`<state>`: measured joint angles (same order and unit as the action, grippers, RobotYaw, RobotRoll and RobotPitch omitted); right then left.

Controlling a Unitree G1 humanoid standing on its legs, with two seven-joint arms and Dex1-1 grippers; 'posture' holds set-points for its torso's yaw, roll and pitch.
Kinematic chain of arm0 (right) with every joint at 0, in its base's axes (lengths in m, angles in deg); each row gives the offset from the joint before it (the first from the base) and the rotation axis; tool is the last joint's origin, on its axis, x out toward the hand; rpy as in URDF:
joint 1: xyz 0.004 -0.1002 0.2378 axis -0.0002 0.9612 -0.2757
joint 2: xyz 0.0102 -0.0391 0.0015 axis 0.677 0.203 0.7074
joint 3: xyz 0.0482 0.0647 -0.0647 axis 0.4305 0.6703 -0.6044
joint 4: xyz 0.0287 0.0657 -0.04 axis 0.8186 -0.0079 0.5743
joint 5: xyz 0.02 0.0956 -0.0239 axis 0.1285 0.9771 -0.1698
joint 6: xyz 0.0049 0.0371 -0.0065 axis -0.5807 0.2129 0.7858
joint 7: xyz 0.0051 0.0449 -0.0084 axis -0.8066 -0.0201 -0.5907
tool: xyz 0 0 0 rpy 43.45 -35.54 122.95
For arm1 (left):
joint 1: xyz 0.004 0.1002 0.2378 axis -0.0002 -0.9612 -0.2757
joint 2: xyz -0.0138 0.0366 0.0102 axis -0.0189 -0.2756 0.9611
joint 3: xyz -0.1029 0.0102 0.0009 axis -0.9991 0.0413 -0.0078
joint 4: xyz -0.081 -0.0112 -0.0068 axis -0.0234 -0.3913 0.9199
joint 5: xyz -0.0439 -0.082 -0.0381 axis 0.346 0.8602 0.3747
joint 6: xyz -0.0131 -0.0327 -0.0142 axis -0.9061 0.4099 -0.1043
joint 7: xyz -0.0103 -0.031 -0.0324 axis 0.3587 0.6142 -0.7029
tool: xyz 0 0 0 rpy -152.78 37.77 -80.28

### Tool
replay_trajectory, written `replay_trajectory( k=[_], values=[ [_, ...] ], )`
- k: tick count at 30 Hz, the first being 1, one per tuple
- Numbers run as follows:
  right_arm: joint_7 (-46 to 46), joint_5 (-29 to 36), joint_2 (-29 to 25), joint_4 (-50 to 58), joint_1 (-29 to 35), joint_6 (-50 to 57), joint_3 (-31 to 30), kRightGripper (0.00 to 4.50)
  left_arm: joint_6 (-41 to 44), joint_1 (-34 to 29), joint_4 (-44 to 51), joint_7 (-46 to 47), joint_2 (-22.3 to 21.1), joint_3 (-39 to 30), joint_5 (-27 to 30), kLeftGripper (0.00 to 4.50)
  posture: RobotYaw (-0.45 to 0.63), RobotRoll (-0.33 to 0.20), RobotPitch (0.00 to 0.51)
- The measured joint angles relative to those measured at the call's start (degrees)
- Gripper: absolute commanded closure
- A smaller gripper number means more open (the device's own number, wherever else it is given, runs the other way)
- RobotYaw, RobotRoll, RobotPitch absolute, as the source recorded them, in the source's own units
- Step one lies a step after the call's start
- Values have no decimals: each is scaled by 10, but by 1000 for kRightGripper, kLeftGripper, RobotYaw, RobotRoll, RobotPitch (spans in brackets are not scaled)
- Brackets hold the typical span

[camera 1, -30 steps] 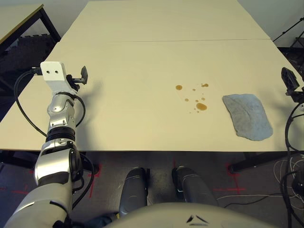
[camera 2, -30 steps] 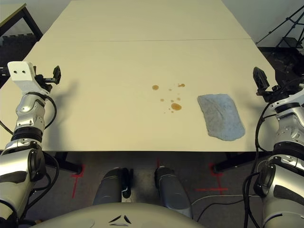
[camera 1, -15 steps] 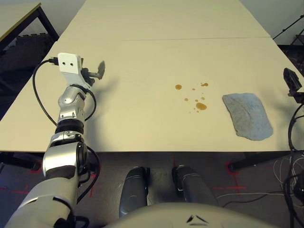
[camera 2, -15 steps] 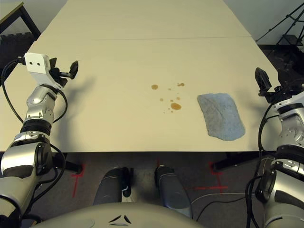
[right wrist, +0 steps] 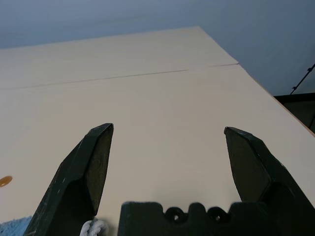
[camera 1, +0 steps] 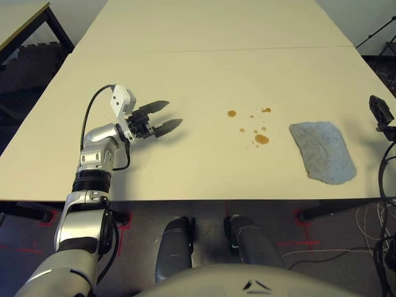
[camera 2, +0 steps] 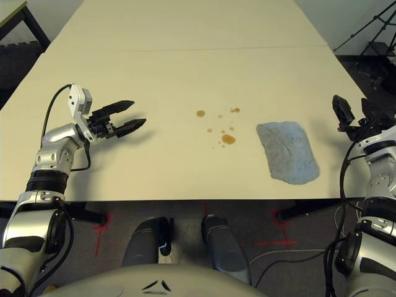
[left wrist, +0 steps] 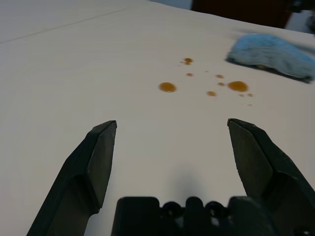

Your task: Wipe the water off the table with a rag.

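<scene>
Right hand [camera 2: 350,114] at frame edge — arm cut off beside rag [camera 2: 287,151].

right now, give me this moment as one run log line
stage: before pickup | left tool: open, aimed at water | right tool: open, by table edge | rag: flat, untouched | water: unwiped

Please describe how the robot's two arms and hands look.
Both arms are jointed silver metal segments with black rings. Each hand, left hand and right hand, has two black pointed fingers. A white camera box sits on the left wrist, with a black cable looping from it. Black cables also run along the right arm.
</scene>
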<state>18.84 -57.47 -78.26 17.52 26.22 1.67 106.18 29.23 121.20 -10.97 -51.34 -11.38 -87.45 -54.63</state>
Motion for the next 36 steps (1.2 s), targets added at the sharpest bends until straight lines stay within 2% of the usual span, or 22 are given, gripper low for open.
replay_trajectory(
  k=[3,10,16,21,36],
  values=[
    [-23,13,-18,23,18,49,-1,25,3,0,3,-6,-1,4,-1,0,-264,0,152],
    [-119,62,-99,104,73,262,-14,25,-5,0,3,-6,-2,12,-7,0,-266,0,147],
    [-177,65,-132,145,101,379,-67,25,-15,0,3,-2,0,13,-9,0,-257,0,139],
    [-189,48,-131,146,103,399,-105,25,-18,0,3,4,2,13,-11,0,-250,0,136],
    [-207,-11,-94,92,45,362,-173,25,-19,-12,15,14,2,13,-11,0,-233,0,141]
  ],
)
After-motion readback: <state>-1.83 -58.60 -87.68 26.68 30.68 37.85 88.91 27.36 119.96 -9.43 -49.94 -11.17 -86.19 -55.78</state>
